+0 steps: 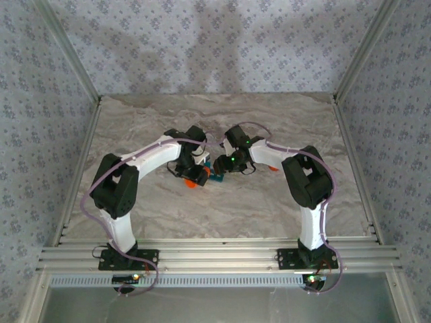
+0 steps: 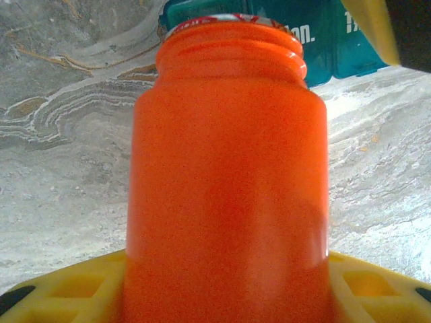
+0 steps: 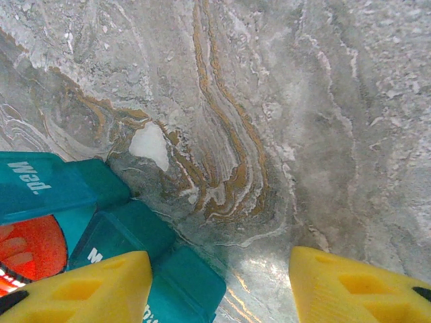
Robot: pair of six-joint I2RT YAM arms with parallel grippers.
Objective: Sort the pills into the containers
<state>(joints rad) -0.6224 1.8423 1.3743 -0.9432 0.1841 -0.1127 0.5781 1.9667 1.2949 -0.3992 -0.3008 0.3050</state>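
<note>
Left hand (image 2: 229, 293) grasps the orange pill bottle (image 2: 229, 188), neck aimed at the teal containers (image 2: 340, 40) lying crosswise just beyond on the worktop (image 2: 60, 168). Right hand (image 3: 222, 282), released, sits over their end; its wrist view reads "Wed."

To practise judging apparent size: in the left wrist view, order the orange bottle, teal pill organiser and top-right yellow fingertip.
Largest: orange bottle, though nearness inflates it.
Then: teal pill organiser.
Smallest: yellow fingertip.
</note>
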